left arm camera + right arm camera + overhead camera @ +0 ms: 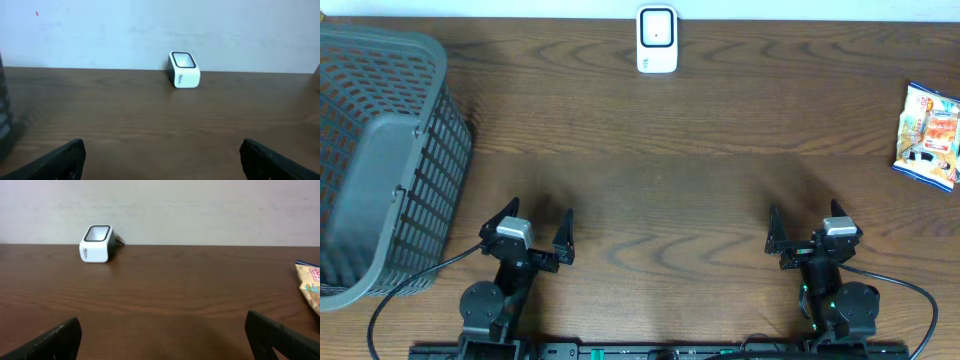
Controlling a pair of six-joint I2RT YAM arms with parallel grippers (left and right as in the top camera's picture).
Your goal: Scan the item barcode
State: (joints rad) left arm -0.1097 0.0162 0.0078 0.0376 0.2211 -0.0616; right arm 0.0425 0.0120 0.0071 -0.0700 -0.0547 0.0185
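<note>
The item is a colourful snack packet [929, 135] lying flat at the table's far right edge; its corner shows in the right wrist view [311, 286]. A white barcode scanner [657, 40] stands at the back middle by the wall, also seen as the scanner [184, 69] and the scanner [97, 243] from each wrist. My left gripper [533, 227] sits open near the front left with nothing between its fingers [62, 157]. My right gripper [804, 228] is open near the front right, empty, well short of the packet; both of its fingers [277, 335] show at the bottom.
A large grey plastic basket [380, 160] fills the left side of the table, close to my left arm. The table is dark brown wood [660, 170]. A pale wall runs along the back edge.
</note>
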